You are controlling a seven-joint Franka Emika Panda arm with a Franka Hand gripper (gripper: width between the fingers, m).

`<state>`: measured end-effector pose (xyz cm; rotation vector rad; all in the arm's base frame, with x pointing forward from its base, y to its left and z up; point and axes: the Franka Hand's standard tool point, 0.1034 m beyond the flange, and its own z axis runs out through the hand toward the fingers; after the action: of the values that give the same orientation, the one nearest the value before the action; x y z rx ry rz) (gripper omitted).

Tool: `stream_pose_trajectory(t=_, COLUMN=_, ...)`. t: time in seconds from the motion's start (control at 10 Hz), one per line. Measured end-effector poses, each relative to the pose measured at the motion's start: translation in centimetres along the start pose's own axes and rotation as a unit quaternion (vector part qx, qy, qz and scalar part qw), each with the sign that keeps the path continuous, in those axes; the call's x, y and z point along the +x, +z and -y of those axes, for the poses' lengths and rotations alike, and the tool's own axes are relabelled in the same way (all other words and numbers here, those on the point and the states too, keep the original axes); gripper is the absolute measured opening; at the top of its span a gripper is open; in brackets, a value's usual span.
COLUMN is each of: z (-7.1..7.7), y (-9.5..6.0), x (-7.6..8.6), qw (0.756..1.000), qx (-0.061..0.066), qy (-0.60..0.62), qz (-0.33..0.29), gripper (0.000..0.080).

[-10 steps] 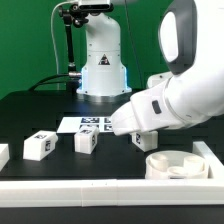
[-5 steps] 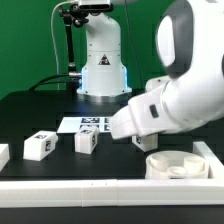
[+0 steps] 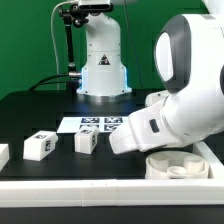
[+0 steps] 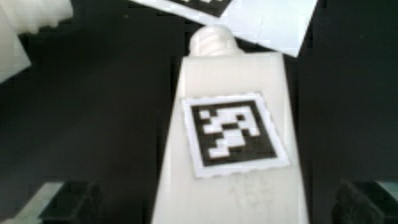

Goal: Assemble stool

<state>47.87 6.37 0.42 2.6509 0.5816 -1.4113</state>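
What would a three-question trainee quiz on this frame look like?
1. True or false: the seat lies at the exterior view's left.
2. In the wrist view, what lies between the fingers of the open end effector? A) the seat B) a tagged leg C) a screwdriver
3. In the exterior view, how many legs show whole on the table?
Key: 1 false; 2 B; 3 two.

The arm [image 3: 165, 120] has swung lower over a tagged leg.
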Motion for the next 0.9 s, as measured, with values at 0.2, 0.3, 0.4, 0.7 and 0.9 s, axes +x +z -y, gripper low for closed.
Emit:
stream_pose_trajectory(t=0.2, z=0.01, y=0.20, x=0.12, qw=1.000, qx=-0.001, qy=-0.002, qz=-0.008, gripper=0.0619)
stream_pose_trajectory(t=0.3, z=0.07, y=0.31, x=0.11, qw=1.000, qx=-0.002, qy=-0.003, qz=-0.008, gripper=0.0619)
stream_pose_trajectory(t=0.4, z=0.08, y=0.30, x=0.11, qw=1.000, qx=-0.002, qy=-0.003, qz=-0.008, gripper=0.0446)
stream_pose_trajectory(t=0.7, z=0.08, y=0.29, x=0.08, qw=1.000, qx=-0.002, qy=-0.003, qz=-0.008, gripper=0.0327)
stream_pose_trajectory(t=0.9, z=0.18, y=0.20, x=0.00, qw=1.000, qx=0.001, qy=-0.003, qz=-0.007, gripper=0.0327)
